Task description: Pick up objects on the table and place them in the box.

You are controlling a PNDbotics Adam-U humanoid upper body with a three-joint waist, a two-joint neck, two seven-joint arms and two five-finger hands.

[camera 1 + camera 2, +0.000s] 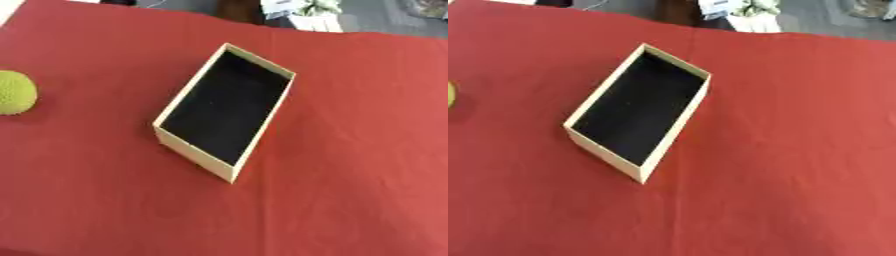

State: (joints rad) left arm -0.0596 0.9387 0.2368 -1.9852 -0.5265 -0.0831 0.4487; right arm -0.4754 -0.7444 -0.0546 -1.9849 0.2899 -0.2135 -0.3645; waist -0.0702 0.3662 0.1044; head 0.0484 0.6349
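No hand in sight yet, so nothing is held. The bumpy yellow-green ball point(13, 92) sits at the left edge, well apart from the open tan cardboard box point(194, 153) mid-frame on the red tablecloth point(350, 175). It looks light and grippy; cup it around the middle.

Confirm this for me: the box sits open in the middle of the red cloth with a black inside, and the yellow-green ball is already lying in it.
Not quite. The box does sit open on the red cloth with a black inside, but it holds nothing. The yellow-green ball lies on the cloth well off to the box's left, at the picture's edge, as the left eye view shows.
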